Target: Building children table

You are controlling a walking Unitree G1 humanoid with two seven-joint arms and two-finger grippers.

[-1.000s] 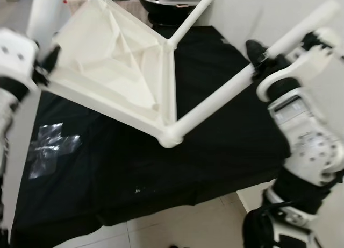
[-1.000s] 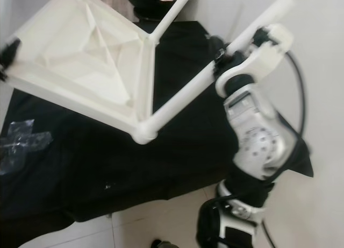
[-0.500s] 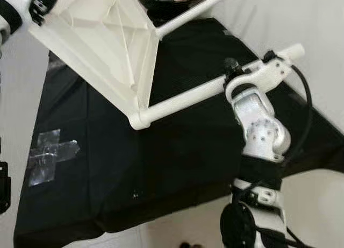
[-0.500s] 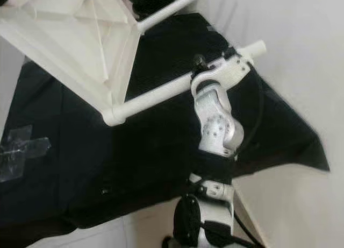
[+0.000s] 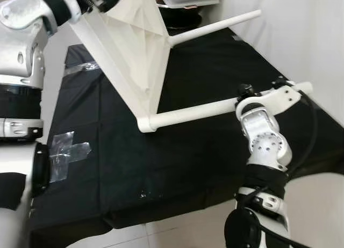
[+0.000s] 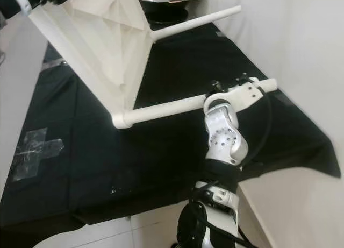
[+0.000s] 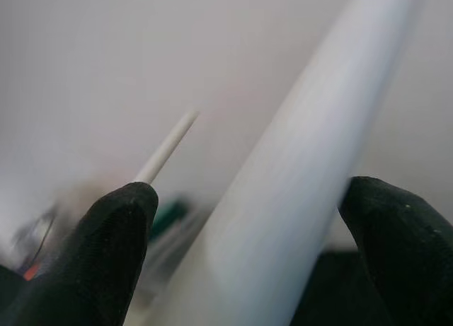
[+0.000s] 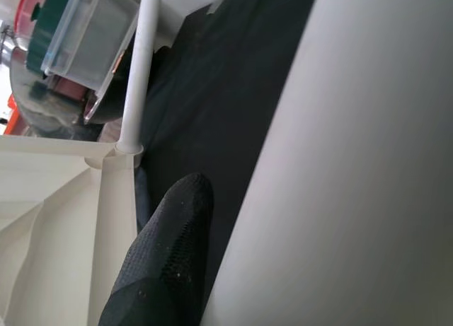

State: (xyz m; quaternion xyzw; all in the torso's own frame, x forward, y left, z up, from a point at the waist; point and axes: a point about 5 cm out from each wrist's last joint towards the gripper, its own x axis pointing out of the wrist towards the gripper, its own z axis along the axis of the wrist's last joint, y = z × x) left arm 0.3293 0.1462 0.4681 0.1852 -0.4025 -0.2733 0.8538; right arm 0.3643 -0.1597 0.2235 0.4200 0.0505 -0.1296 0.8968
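Now my right gripper (image 5: 244, 92) and left gripper (image 7: 248, 241), each clamped on a leg (image 5: 193, 111), have tipped the tabletop (image 5: 131, 49) steeper.

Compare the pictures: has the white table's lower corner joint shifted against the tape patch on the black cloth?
Yes. The corner joint now sits closer to the tape patch on the black cloth, with the table top tipped more steeply on edge.

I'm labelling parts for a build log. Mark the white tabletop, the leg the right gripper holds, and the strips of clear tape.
white tabletop (image 5: 141, 41), left eye view, ribbed underside.
table leg (image 5: 193, 112), left eye view, mid-length.
clear tape (image 5: 67, 150), left eye view, where the strips cross.
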